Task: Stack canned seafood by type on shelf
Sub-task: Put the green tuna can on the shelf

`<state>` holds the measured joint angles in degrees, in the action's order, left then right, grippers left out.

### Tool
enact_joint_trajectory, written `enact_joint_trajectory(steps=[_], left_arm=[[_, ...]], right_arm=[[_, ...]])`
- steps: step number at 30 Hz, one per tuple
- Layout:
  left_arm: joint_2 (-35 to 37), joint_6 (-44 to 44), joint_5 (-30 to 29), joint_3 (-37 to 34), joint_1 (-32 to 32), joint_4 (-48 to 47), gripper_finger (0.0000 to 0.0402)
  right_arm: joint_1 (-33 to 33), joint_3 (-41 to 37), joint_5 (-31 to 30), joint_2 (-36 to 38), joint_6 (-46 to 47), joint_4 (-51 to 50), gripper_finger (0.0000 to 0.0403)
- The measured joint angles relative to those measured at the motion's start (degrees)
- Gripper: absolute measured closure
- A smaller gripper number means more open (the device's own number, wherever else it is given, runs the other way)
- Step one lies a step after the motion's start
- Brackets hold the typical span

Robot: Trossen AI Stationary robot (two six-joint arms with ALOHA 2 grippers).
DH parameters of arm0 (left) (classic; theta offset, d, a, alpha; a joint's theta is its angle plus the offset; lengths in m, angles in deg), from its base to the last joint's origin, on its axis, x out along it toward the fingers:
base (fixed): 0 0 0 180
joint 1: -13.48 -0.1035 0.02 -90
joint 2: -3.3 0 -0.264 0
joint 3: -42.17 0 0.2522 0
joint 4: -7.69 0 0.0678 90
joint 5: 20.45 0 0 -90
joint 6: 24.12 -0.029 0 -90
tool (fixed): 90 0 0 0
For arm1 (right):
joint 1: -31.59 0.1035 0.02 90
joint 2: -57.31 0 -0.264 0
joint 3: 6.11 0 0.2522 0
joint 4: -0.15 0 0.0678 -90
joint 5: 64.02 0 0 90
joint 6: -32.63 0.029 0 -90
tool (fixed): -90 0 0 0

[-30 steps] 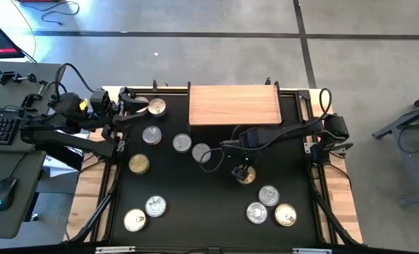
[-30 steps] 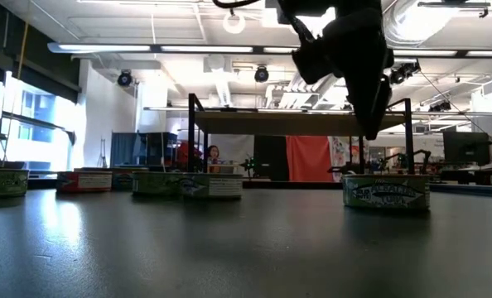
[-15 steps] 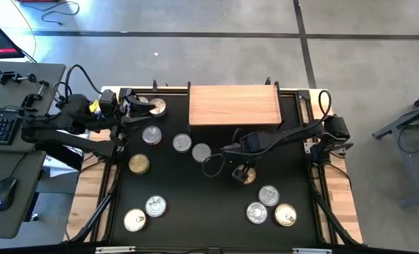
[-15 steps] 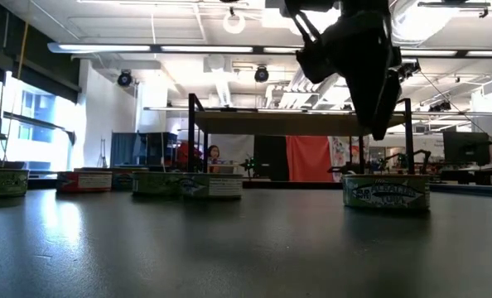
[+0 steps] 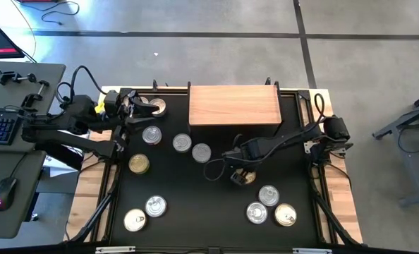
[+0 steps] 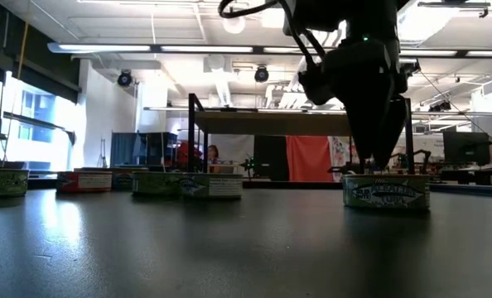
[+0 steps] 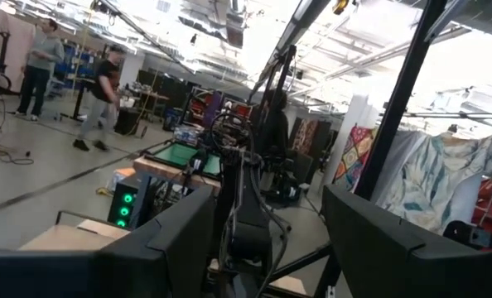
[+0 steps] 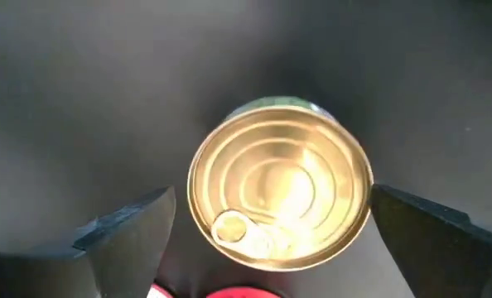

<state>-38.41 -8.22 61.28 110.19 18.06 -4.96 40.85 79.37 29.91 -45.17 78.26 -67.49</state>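
Flat round gold-lidded tin [image 8: 280, 186], ridged concentric lid with pull tab, green side label, sits on the matte black table [image 5: 195, 197] mid-right, between the right gripper [image 5: 242, 174] wide-spread fingers [image 8: 130, 223], untouched. Plain wooden shelf [image 5: 234, 105] at the far edge; other silver and gold tins [image 5: 192, 147] scattered around. Left gripper [image 5: 140, 108] open near the far-left corner.

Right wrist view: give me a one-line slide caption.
Open right claw poised directly above a gold-lidded tin on the black mat, fingers either side, not gripping.

Bare mat [image 8: 80, 91] rings the gold tin [image 8: 280, 184]; the right hand's [image 8: 275, 228] spread fingers straddle it.
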Motion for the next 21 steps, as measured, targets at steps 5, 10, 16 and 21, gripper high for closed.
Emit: enact_joint_trajectory(steps=[5, 10, 16, 21], left_arm=[[-0.01, 0.00, 0.00, 0.00, 0.02, 0.00, 0.0186], [0.00, 0.00, 0.00, 0.00, 0.02, 0.01, 0.0186], [0.00, 0.00, 0.00, 0.00, 0.00, 0.02, 0.0186], [-0.01, 0.21, 0.02, 0.00, 0.02, 0.00, 0.0186]], right_arm=[[-0.07, 0.00, -3.13, 0.00, 0.90, -1.78, 0.0008], [0.15, 0.00, -2.91, 0.00, 0.87, -1.77, 0.0008], [-0.87, -1.81, 0.14, -1.92, 0.97, 0.82, 0.0008], [-1.92, -2.05, 0.55, -1.99, 2.23, 0.32, 0.0008]])
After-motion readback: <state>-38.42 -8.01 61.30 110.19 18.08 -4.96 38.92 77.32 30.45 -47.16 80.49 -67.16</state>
